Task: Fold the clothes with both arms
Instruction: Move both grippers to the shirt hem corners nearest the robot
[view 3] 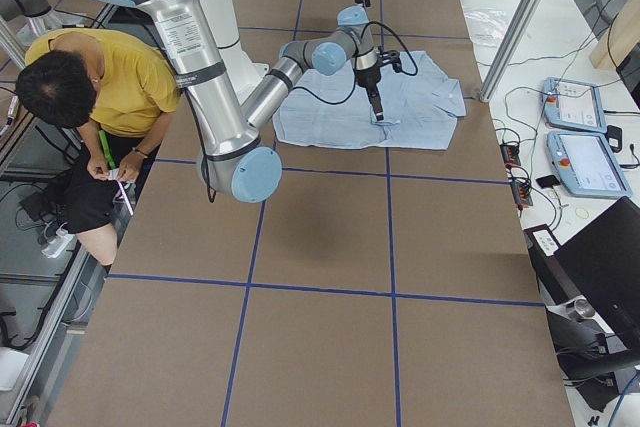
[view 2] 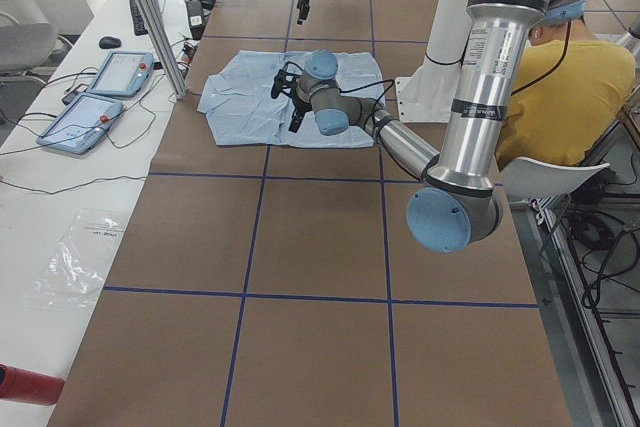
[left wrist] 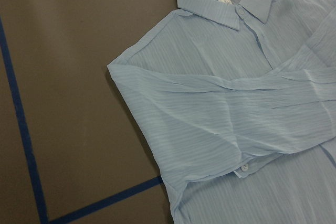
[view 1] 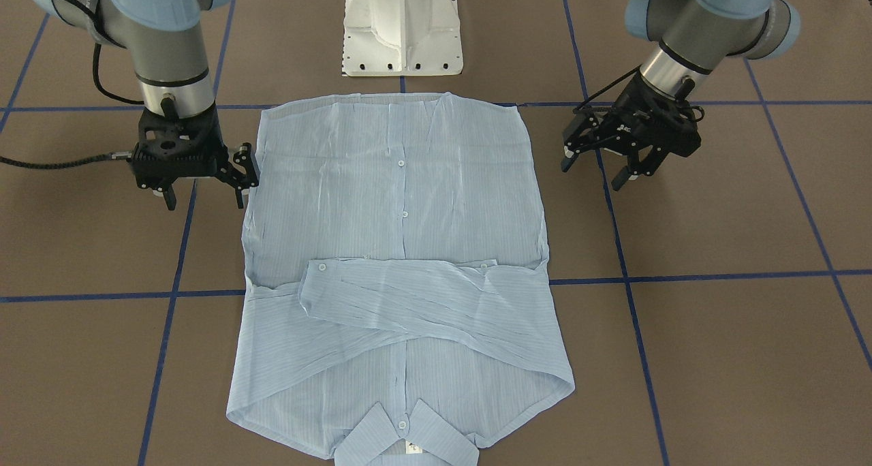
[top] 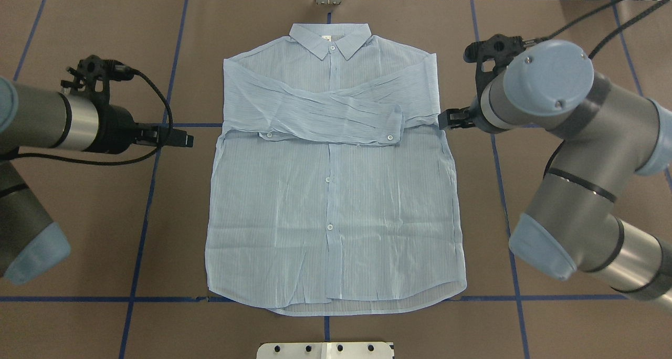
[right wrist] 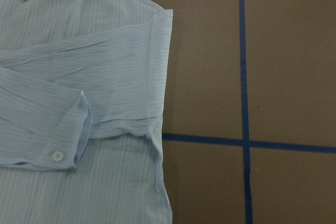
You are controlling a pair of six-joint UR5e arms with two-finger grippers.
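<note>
Shirt [view 1: 402, 248], pale blue and finely striped, lies flat and front up at the centre of the brown surface [view 1: 715, 357]. Both sleeves [view 1: 422, 302] are folded across the chest and overlap towards the collar [view 1: 402, 439] end. Left arm [view 1: 688, 50] is positioned beside one side edge, jaws spread and empty, clear of the fabric. Right arm [view 1: 170, 57] is positioned at the opposite edge, jaws likewise spread and empty, just beside the fabric.

Brown table [top: 79, 217] crossed by blue tape lines [top: 142, 233] into big squares, pale blue striped shirt [top: 336, 207] spread flat at its middle, buttons up, both sleeves folded across the chest, white pedestal base [view 1: 403, 26] just beyond the hem
</note>
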